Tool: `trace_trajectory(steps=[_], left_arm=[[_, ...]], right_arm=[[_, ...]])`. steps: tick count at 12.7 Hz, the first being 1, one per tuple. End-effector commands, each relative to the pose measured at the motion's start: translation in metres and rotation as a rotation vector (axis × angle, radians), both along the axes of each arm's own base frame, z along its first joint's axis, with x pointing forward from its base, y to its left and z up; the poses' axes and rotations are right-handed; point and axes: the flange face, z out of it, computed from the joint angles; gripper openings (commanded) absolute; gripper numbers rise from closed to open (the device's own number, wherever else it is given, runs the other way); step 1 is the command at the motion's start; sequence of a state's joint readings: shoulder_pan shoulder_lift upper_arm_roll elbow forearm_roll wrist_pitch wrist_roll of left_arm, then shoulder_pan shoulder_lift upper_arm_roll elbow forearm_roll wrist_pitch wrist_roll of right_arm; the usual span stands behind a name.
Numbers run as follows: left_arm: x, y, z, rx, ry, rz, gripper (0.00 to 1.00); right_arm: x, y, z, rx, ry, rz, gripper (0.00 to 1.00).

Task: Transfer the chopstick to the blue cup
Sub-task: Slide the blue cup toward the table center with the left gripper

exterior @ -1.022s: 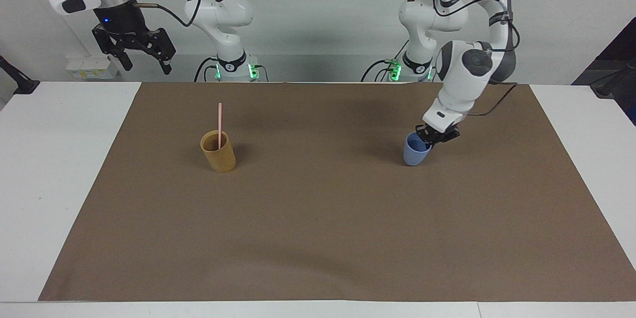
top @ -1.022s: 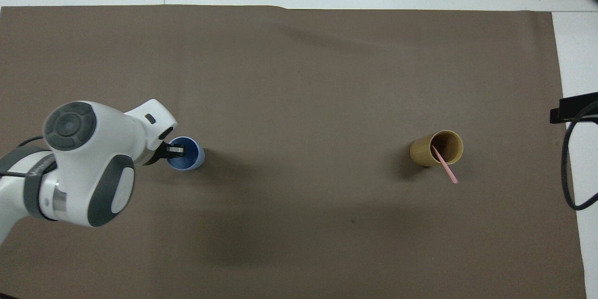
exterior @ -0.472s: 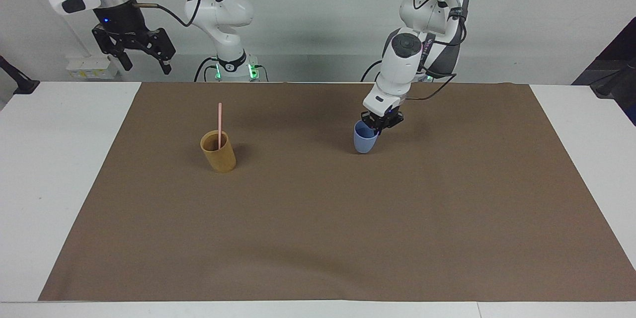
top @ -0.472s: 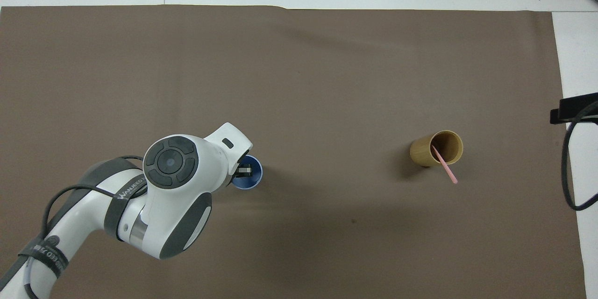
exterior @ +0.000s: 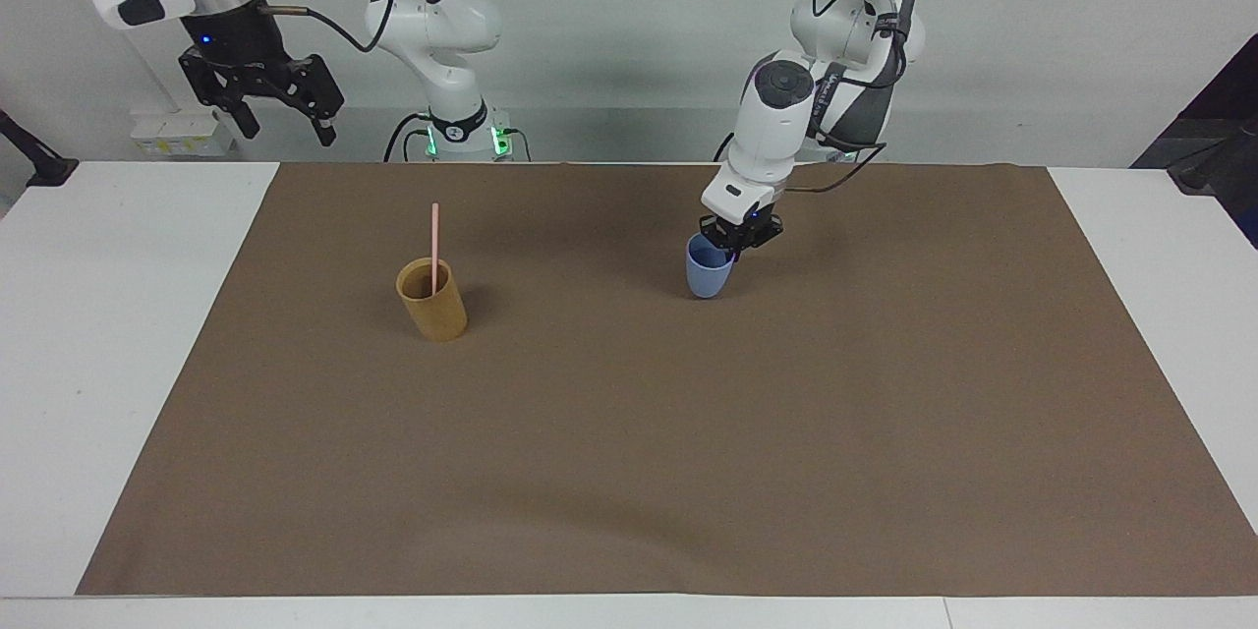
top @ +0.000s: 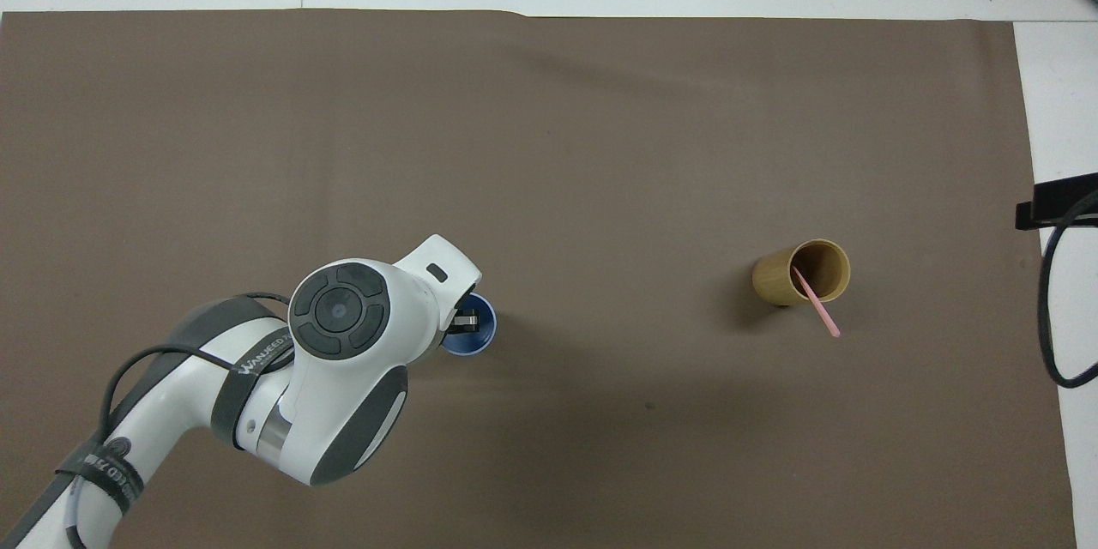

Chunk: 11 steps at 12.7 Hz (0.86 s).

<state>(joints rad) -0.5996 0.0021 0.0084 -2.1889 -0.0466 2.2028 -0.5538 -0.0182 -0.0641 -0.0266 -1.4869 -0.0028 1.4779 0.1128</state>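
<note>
Rim of the blue cup [exterior: 709, 273] sits pinched in my left gripper [exterior: 732, 243], one finger inside the wall and one outside, so I can carry it upright; its base looks close to the brown mat [exterior: 629, 472] near the table's middle, though I cannot tell if it touches. I judge the grip serves to bring this cup toward the chopstick [exterior: 434, 249]; that stick leans in the tan cup [exterior: 432, 300], toward the right arm's end. My right gripper [exterior: 278, 108] waits high there, jaws apart; nothing lies between the two cups.
</note>
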Motion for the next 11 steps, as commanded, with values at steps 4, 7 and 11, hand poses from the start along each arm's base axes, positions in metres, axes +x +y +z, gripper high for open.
trace_trajectory(steps=[4,7,11], left_arm=[[0.001,-0.001,0.002,-0.014,0.004,0.021,0.82],[0.011,-0.002,0.026,-0.031,-0.021,0.010,1.00],[0.050,0.039,0.105,-0.017,0.009,-0.013,1.00]], right_arm=[[0.008,0.023,-0.028,0.005,0.003,0.028,1.00],[0.013,0.053,-0.043,0.013,-0.011,0.002,1.00],[0.016,0.066,-0.060,0.009,-0.003,0.028,1.00]])
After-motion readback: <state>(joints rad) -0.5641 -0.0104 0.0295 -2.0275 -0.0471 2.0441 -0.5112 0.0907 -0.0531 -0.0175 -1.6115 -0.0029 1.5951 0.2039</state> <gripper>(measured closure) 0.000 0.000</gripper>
